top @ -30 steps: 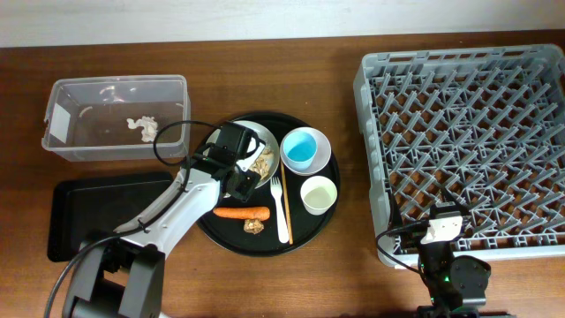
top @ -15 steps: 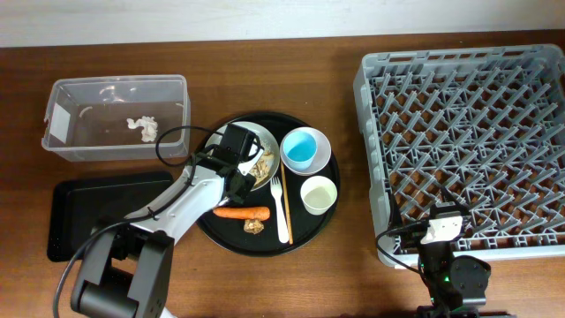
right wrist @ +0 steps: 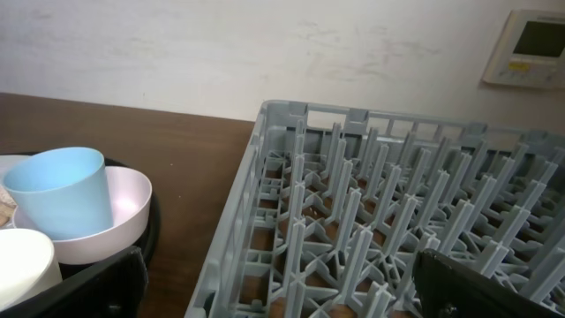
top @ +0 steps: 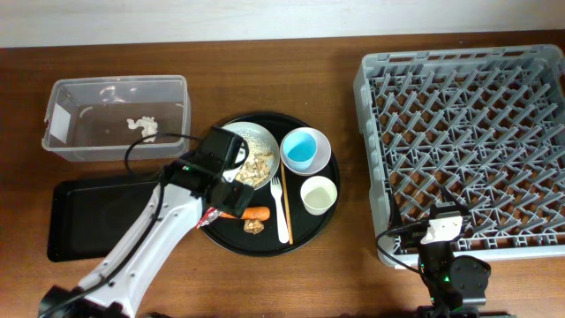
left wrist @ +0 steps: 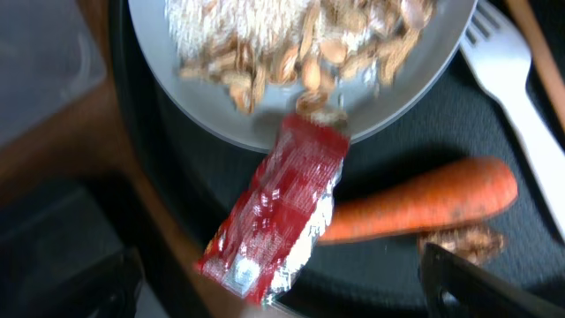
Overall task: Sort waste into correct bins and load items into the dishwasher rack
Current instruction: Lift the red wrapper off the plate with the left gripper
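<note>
One item matters: red snack wrapper (left wrist: pixel 274 221), loose on round black tray (left wrist: pixel 380 274), top end against plate (left wrist: pixel 190 110) rim, one edge overlapping carrot (left wrist: pixel 424 199). Left jaws spread wide, wrapper's lower end between them, pinching nothing. Right jaws spread too, idle by dishwasher rack (right wrist: pixel 353 203). Likely risks: closing jaws catch carrot, or nudge plate and spill rice (left wrist: pixel 229 26); slick foil slips free before reaching bin. Wrapper crinkled, glossy red, silver showing at lower end.

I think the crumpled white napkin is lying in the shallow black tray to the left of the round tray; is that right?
Not quite. The napkin lies in the clear tub, not the shallow black tray; the tub too is left of the round tray. The overhead view shows it.
</note>
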`<state>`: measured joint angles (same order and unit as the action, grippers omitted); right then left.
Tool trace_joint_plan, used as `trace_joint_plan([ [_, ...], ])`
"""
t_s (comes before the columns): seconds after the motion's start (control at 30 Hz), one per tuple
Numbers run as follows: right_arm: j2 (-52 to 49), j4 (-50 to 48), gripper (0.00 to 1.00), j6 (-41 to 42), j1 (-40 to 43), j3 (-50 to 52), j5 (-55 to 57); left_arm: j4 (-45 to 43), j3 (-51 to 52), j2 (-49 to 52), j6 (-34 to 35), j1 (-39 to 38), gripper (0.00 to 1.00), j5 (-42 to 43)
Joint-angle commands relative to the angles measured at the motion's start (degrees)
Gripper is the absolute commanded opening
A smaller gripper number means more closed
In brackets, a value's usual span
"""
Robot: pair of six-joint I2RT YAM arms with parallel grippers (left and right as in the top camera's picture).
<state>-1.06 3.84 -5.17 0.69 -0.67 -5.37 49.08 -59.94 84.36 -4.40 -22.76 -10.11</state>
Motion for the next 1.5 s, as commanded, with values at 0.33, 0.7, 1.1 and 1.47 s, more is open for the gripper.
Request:
trace_joint_plan([
  [0.33, 0.33, 0.26, 0.99, -0.39, -0.31, 0.35, 0.24, -7.8, 11.06, -1.01, 6.4, 6.05, 0.99, 2.21],
  [0.7, 0.33, 0.26, 0.99, -0.39, -0.31, 0.35, 0.24, -10.93, 11.17, 3.61, -9.44, 6.05, 0.96, -0.85],
  [1.1, 0.33, 0.26, 0.99, -0.39, -0.31, 0.35, 0.24, -11.58, 11.06, 11.3, -14.78, 6.05, 0.66, -2.49],
  [1.47, 0.33, 0.26, 0.99, -0.39, -0.31, 0.35, 0.24, -3.98, 4.13, 10.86, -14.73, 6.05, 0.18, -2.82],
])
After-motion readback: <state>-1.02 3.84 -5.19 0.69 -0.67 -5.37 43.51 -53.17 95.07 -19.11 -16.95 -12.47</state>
